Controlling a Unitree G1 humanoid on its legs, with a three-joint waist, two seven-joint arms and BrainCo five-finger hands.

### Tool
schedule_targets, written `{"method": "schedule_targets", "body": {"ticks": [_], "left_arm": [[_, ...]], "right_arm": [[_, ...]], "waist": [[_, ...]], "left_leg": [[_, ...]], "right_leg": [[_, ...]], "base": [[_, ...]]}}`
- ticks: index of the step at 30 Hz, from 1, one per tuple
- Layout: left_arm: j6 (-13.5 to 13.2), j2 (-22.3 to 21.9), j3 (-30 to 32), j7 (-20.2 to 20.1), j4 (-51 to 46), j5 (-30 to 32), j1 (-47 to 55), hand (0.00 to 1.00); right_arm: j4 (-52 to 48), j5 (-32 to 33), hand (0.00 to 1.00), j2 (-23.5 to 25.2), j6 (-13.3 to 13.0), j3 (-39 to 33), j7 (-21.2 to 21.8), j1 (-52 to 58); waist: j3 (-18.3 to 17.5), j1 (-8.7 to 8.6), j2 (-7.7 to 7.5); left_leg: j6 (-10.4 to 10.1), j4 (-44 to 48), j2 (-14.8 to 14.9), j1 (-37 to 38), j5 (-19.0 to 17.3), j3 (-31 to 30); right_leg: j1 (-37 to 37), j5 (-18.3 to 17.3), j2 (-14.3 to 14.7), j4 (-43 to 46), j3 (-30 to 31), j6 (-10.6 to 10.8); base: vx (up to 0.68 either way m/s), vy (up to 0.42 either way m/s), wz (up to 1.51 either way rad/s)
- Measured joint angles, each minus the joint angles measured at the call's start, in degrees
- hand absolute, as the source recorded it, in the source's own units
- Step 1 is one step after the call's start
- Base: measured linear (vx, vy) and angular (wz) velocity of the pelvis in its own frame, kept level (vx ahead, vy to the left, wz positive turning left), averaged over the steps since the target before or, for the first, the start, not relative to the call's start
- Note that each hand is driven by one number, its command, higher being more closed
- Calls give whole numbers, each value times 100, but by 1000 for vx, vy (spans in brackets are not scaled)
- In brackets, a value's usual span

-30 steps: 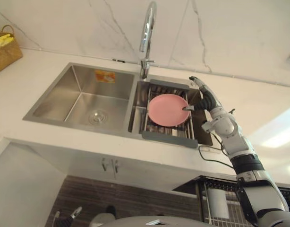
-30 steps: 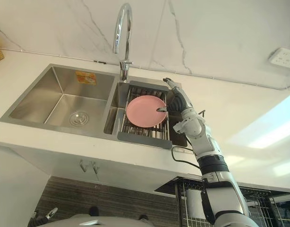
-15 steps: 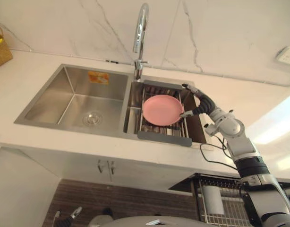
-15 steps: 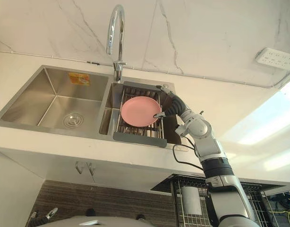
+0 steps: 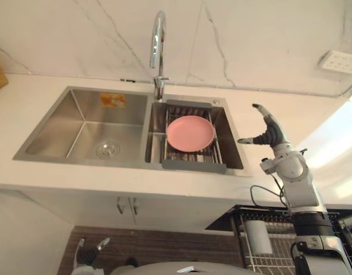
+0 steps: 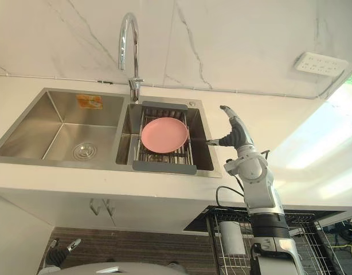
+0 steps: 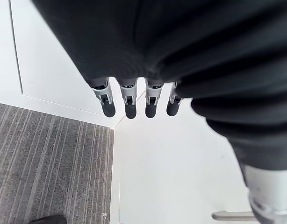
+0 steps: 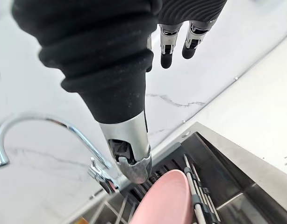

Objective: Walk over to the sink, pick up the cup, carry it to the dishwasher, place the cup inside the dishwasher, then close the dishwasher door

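Pink plate [image 5: 190, 133] sits in the sink [image 5: 78, 123]; right hand [image 5: 272, 136], fingers [image 5: 261, 109] spread empty, hovers over counter [image 5: 302, 112] beside its rim.

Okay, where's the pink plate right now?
The pink plate lies on the rack in the right basin of the sink, by the faucet; the open right hand hangs right of it, not touching.

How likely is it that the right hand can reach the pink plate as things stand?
Probably yes: the right hand, open, hovers just right of the sink, and the pink plate lies uncovered on the rack with nothing between them.
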Motion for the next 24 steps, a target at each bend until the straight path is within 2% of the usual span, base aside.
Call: {"method": "schedule_targets", "body": {"ticks": [4, 8, 13, 18, 24], "left_arm": [[155, 105, 4, -4, 24, 2, 28, 0], [181, 203, 6, -8, 23, 48, 84, 0], [180, 212, 9, -15, 23, 64, 98, 0], [180, 213, 14, -22, 25, 87, 135, 0], [180, 215, 56, -25, 23, 87, 174, 0]], "right_arm": [[18, -570, 0, -178, -207, 428, 162, -43], [196, -1050, 0, -202, -643, 796, 159, -326], [510, -1216, 0, -204, -829, 1079, 152, -498], [858, -1797, 0, -261, -1034, 1364, 148, -498], [1205, -2130, 0, -426, -1227, 1432, 150, -496]], "waist": [[3, 83, -41], [11, 150, -57], [53, 208, -132], [84, 261, -177], [108, 327, -202]], "left_leg": [[-7, 0, -4, 15, 6, 59], [26, 0, -50, 11, 30, 38], [21, -3, -65, 14, 26, 0], [26, -5, -68, -18, 13, -85], [51, -3, -78, -106, 22, -147]], "right_leg": [[72, -24, -39, 0, -101, 28], [93, -29, -76, 0, -143, 35], [113, -51, -83, 1, -161, 52], [109, -170, -84, 29, -204, 29], [73, -174, -89, 29, -299, 83]], "base": [[32, 18, 15], [28, 18, 5], [5, 5, 4], [1, -7, 6], [50, 1, 7]]}}
